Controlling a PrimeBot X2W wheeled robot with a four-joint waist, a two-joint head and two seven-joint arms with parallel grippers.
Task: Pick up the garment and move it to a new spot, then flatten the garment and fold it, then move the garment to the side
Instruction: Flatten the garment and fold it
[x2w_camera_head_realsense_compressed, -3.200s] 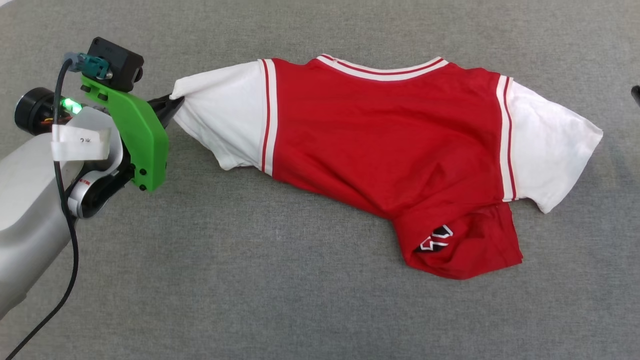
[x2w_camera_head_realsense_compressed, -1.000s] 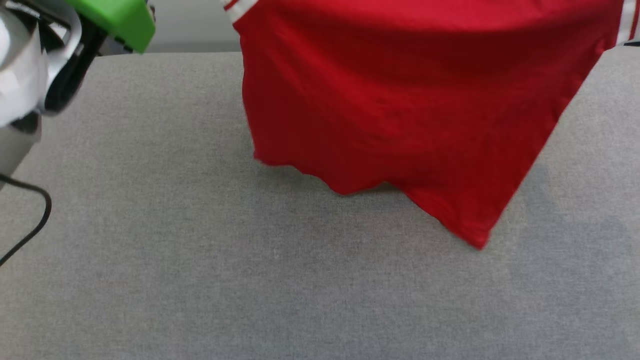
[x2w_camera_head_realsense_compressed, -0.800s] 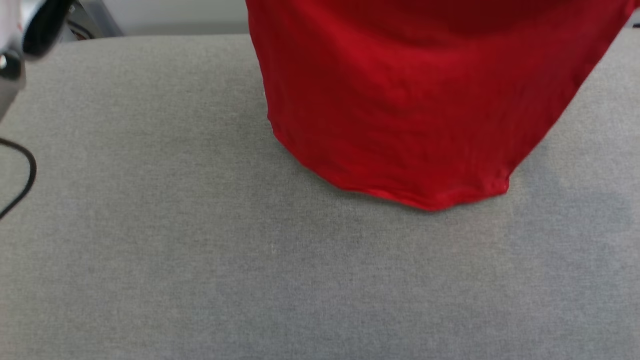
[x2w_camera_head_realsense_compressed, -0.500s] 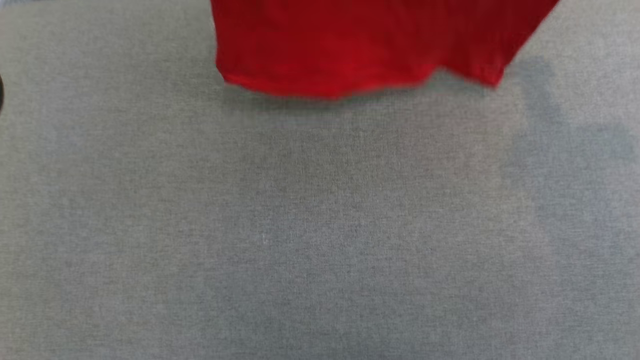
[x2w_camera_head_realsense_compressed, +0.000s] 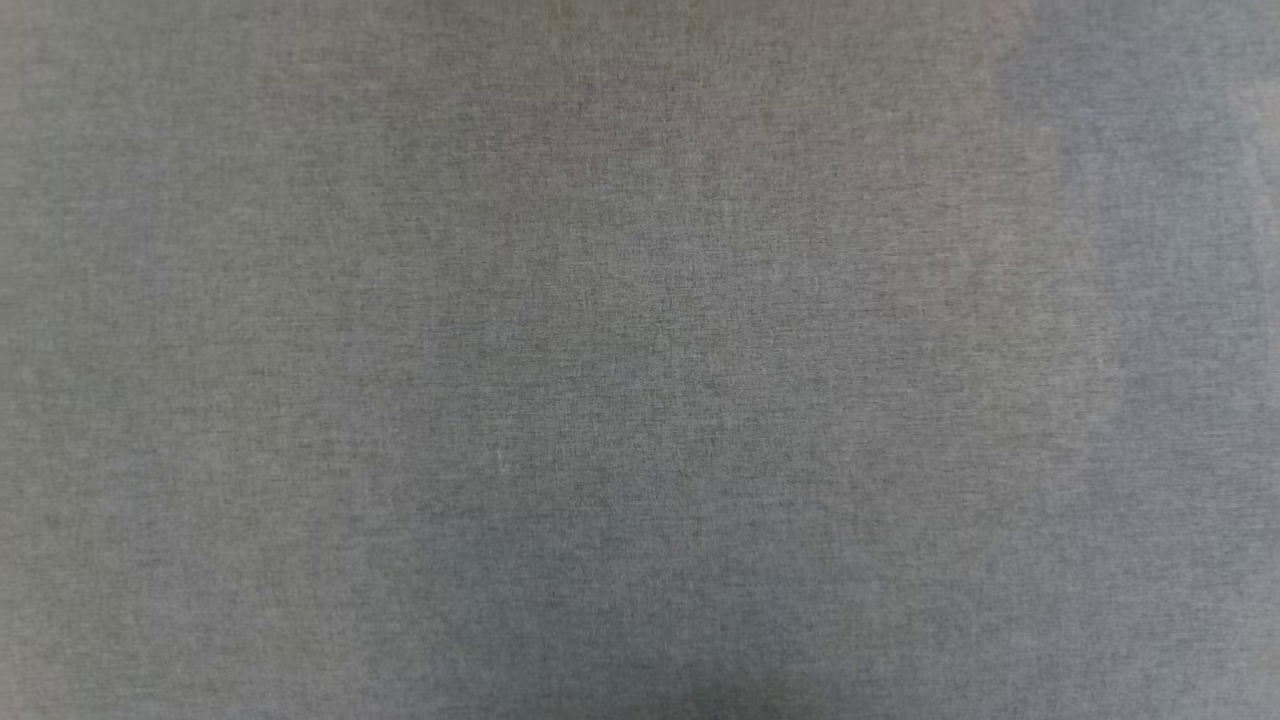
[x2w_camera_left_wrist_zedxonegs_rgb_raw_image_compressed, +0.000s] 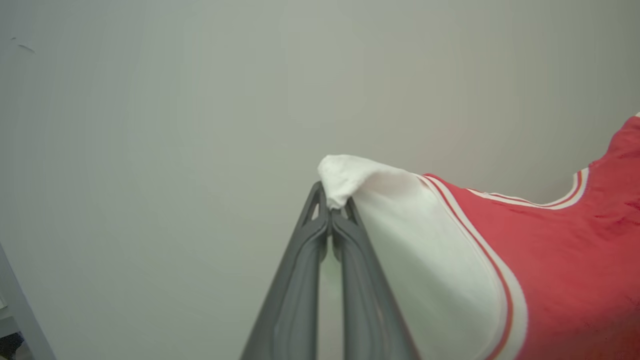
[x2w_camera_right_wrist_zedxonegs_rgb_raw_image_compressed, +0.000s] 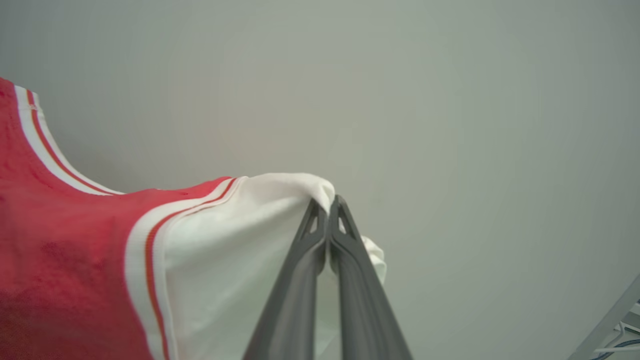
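Two entries: left gripper (x2w_camera_left_wrist_zedxonegs_rgb_raw_image_compressed: 331, 207) and right gripper (x2w_camera_right_wrist_zedxonegs_rgb_raw_image_compressed: 327, 207), each clamped on the garment (x2w_camera_left_wrist_zedxonegs_rgb_raw_image_compressed: 575, 250). We judged the move underway; next needed a taut lowering onto the table (x2w_camera_head_realsense_compressed: 640, 360).

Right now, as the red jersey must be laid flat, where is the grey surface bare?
Nothing lies on the grey woven cloth surface in the head view: left, middle and right are all free. The crowding is aloft: the red jersey T-shirt with white sleeves hangs between left hand and right hand.
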